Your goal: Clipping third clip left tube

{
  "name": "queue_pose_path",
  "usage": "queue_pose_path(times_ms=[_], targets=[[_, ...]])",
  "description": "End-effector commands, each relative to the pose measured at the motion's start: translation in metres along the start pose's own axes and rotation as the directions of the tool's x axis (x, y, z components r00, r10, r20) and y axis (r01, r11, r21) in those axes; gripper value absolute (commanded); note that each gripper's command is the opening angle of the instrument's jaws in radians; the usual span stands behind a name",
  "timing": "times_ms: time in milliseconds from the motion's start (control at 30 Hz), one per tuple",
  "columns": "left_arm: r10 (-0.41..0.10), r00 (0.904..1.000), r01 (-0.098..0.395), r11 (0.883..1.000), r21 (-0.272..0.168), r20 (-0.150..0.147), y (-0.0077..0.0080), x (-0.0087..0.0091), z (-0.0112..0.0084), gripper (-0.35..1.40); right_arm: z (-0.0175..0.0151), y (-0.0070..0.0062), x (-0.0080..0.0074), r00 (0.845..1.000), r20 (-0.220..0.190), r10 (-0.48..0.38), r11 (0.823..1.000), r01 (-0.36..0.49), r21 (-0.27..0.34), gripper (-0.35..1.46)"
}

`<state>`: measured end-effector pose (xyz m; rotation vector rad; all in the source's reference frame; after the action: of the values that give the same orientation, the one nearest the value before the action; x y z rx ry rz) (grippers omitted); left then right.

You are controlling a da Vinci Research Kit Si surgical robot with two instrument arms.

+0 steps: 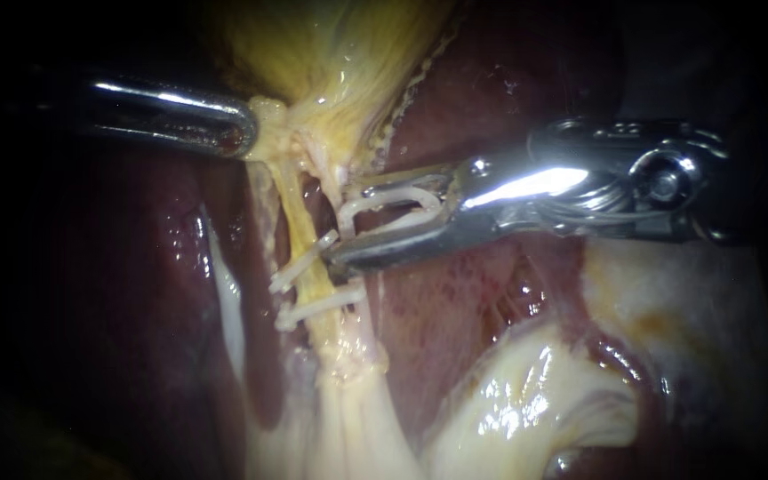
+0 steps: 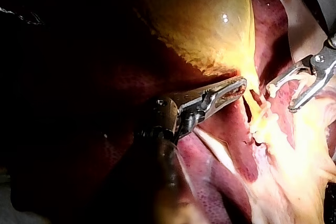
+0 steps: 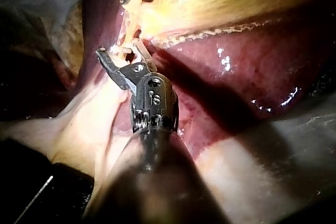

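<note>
Left tube (image 1: 298, 213): yellow strand running down from the gallbladder's neck, leftmost of the strands in the endoscope view, drawn taut.
Clips on it: two white ones already across the tube, upper clip (image 1: 302, 262) and lower clip (image 1: 317, 307), both slanted and close together.
Right instrument (image 1: 344, 224): comes in from the right and lies nearly level over the liver (image 1: 455, 293). Its jaws stand wide apart and carry a white loaded clip (image 1: 402, 191) seated between them, each jaw bearing on one arm of the clip.
Tube vs. right jaws: jaw tips sit just beside the left tube on its right, level with the stretch above the upper clip. The lower jaw tip is nearly touching that clip's right end. The tube lies ahead of the jaw mouth, not between the jaws, as far as the endoscope view shows. A paler strand passes close by the tips; cannot tell if it is inside the mouth.
Left instrument (image 1: 249, 133): comes in from the left, jaws closed on the bunched tissue at the gallbladder (image 1: 331, 44) neck, just above where the tube starts.
Left wrist view: left instrument (image 2: 236, 87) pinching at the yellow neck, right instrument (image 2: 281, 97) spread ahead of it, apart.
Right wrist view: right instrument (image 3: 119, 48) shows the white clip between spread jaws, tissue strands just ahead.
</note>
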<state>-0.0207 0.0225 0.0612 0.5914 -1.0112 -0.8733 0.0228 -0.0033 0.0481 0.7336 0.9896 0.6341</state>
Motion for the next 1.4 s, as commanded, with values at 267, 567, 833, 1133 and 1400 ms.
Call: queue_pose_path(times_ms=[267, 567, 833, 1133, 1400], targets=[[0.000, 1.0000, 0.000, 1.000, 0.000, 0.001, 0.0000, 0.0000, 0.0001, -0.35, 0.0017, 0.0016, -0.0010, 1.000, 0.002, 0.012, 1.000, -0.012, -0.005, 0.42], [0.000, 1.0000, 0.000, 1.000, -0.001, 0.001, 0.0000, 0.0001, 0.0001, -0.35, 0.0031, 0.0043, -0.0032, 0.999, 0.002, 0.035, 0.999, -0.035, -0.010, 0.44], [0.000, 1.0000, 0.000, 1.000, -0.001, 0.001, 0.0000, 0.0001, 0.0001, -0.35, 0.0038, 0.0058, -0.0042, 0.999, 0.003, 0.042, 0.999, -0.042, -0.012, 0.44], [0.000, 1.0000, 0.000, 1.000, -0.001, 0.001, 0.0000, 0.0002, 0.0001, -0.35, 0.0040, 0.0065, -0.0040, 0.999, 0.005, 0.044, 0.999, -0.044, -0.008, 0.45], [0.001, 1.0000, -0.001, 1.000, -0.001, 0.001, 0.0000, 0.0002, 0.0000, -0.35, 0.0002, 0.0052, -0.0041, 0.999, 0.019, 0.045, 0.999, -0.045, 0.010, 0.45]])
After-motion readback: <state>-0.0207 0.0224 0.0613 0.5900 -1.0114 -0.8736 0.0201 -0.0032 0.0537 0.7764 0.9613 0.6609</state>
